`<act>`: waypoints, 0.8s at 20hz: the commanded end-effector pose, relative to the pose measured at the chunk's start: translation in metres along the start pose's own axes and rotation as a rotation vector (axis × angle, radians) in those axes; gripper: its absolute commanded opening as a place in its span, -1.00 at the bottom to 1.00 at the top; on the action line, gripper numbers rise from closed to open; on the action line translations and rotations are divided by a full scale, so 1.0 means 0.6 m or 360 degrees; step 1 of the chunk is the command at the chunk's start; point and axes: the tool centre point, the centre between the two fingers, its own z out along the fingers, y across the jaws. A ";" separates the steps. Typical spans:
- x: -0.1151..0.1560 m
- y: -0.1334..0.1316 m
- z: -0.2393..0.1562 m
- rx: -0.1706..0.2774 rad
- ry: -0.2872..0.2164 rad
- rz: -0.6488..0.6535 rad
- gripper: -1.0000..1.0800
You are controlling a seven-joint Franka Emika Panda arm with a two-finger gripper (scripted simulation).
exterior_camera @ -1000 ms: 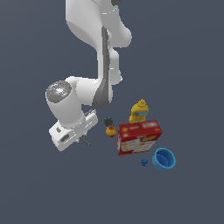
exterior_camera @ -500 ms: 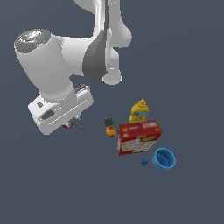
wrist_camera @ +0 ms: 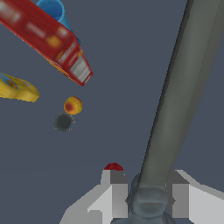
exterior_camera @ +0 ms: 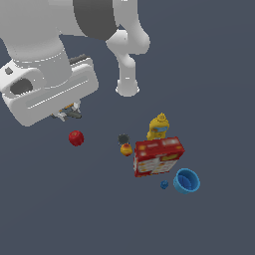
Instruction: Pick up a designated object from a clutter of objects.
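Note:
In the wrist view the designated object, a thin dark-grey rod [wrist_camera: 175,109], runs away from my gripper [wrist_camera: 146,192], which is shut on its near end. The light fingers [wrist_camera: 113,192] press on it from both sides. In the exterior view the big white hand hides most of the gripper [exterior_camera: 67,112]; only a short dark piece of the rod [exterior_camera: 72,114] shows under it, raised above the floor. The red ball [exterior_camera: 76,138] [wrist_camera: 113,166] lies on the floor just below the gripper.
The remaining clutter sits toward the exterior view's right: a dark round lump [exterior_camera: 123,138], an orange ball [exterior_camera: 126,149], a yellow bottle [exterior_camera: 159,126], a red-and-yellow box [exterior_camera: 158,156], a blue bowl [exterior_camera: 187,181] and a tiny blue ball [exterior_camera: 164,185]. The arm's base [exterior_camera: 127,87] stands behind.
The arm has risen and swung toward the camera, so the hand looks far larger. The gripper lifted off the floor with the rod, uncovering the red ball.

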 end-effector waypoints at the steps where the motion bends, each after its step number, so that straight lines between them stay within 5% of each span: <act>1: -0.004 0.000 -0.040 0.0001 -0.0001 0.0000 -1.00; 16: -0.009 0.007 -0.145 0.0001 -0.0001 0.0000 -1.00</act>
